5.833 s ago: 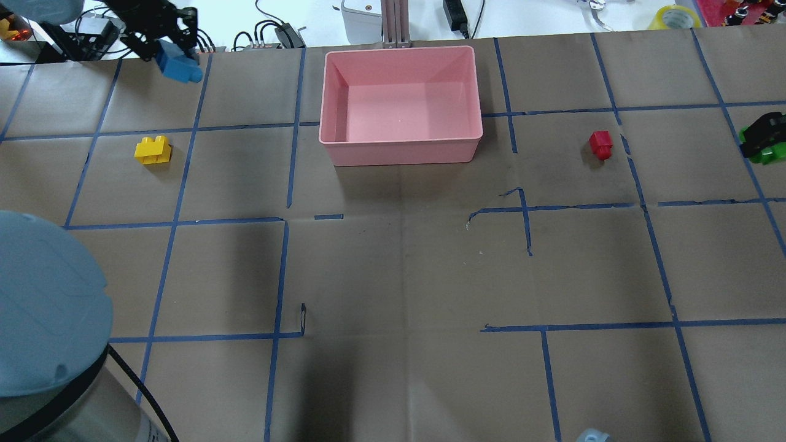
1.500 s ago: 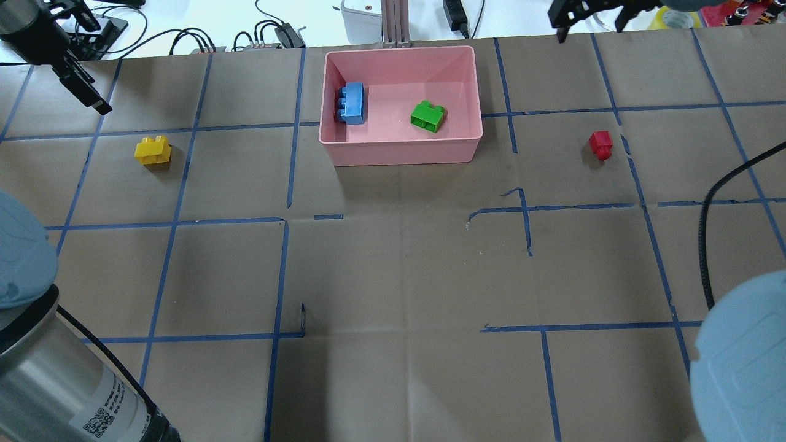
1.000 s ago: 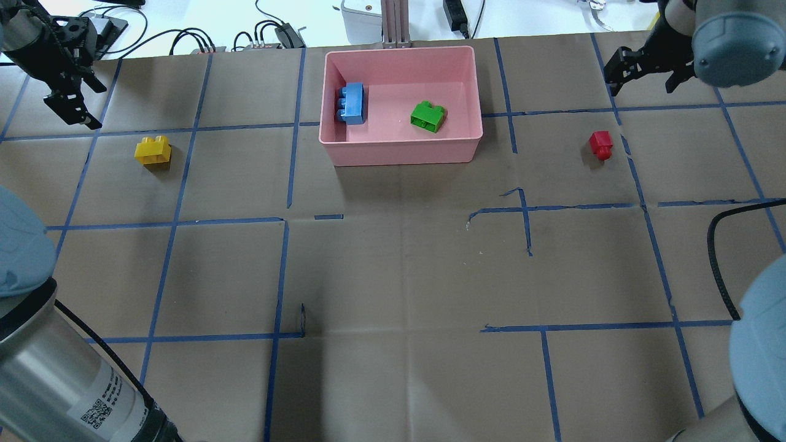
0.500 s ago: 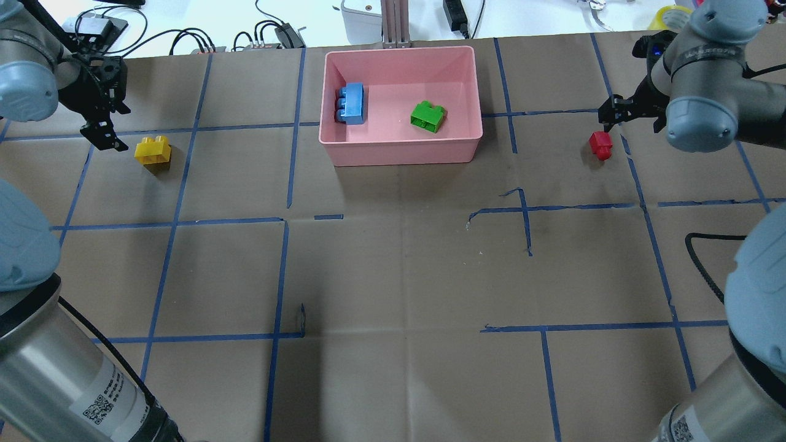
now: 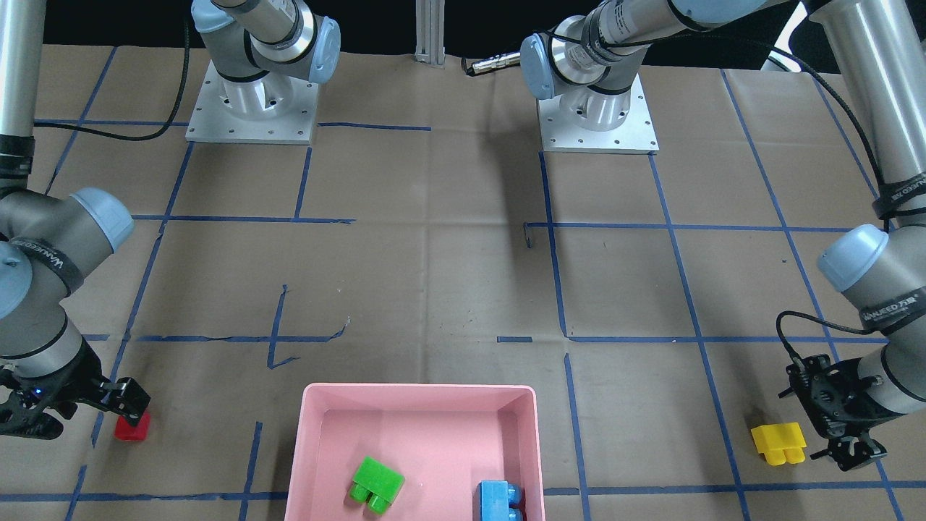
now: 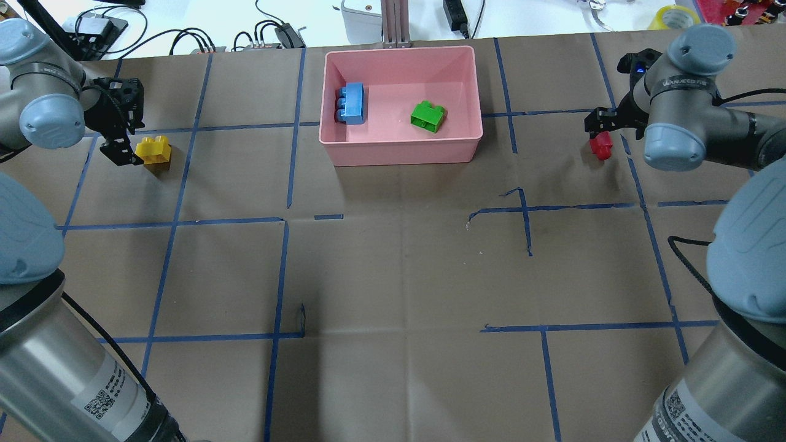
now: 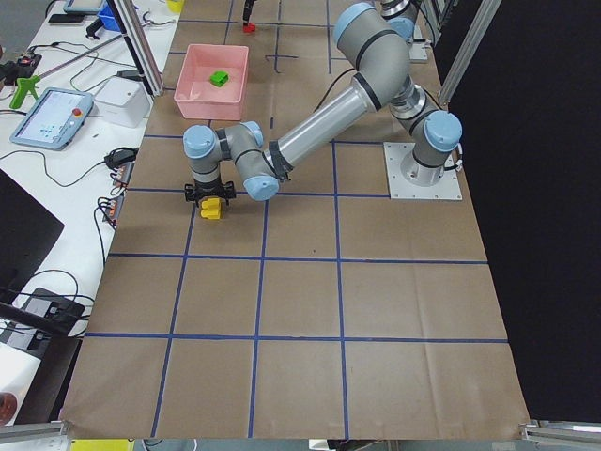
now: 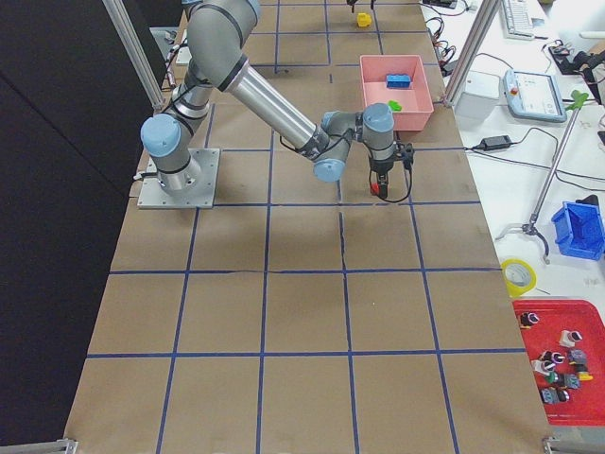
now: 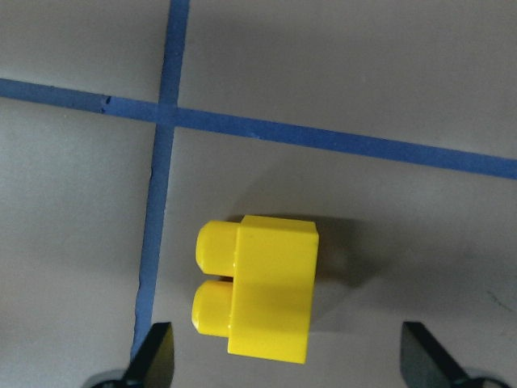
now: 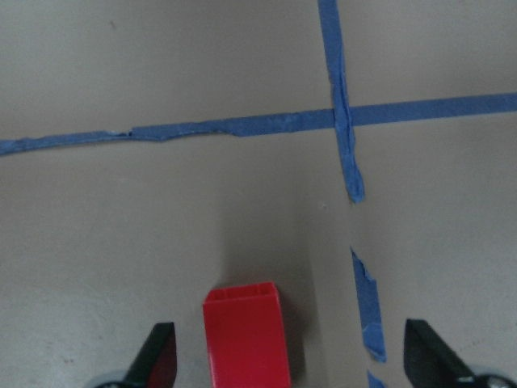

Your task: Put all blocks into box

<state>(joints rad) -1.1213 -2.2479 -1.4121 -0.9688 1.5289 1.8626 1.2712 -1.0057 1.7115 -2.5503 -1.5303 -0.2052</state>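
The pink box [image 6: 399,149] stands at the table's far middle, and it also shows in the front-facing view [image 5: 419,392]. The blue block [image 6: 352,103] and the green block [image 6: 428,116] lie inside it. The yellow block [image 6: 153,149] lies on the paper at the left. My left gripper [image 6: 126,129] is open and low just beside it. In the left wrist view the yellow block [image 9: 258,295] lies between and just ahead of the open fingertips [image 9: 153,356]. The red block [image 6: 602,147] lies at the right. My right gripper [image 6: 608,123] is open just above it, and the red block [image 10: 246,335] sits between its fingers [image 10: 157,356].
Brown paper with a blue tape grid [image 6: 279,221] covers the table. Cables and devices [image 6: 270,34] lie beyond the far edge behind the box. The two arm bases [image 5: 249,108] stand on the robot's side. A tape roll [image 6: 674,17] sits at the far right.
The blue and green blocks, held earlier, now lie in the box. Over the last second both open grippers came down and inward, the left to the yellow block, the right to the red block.
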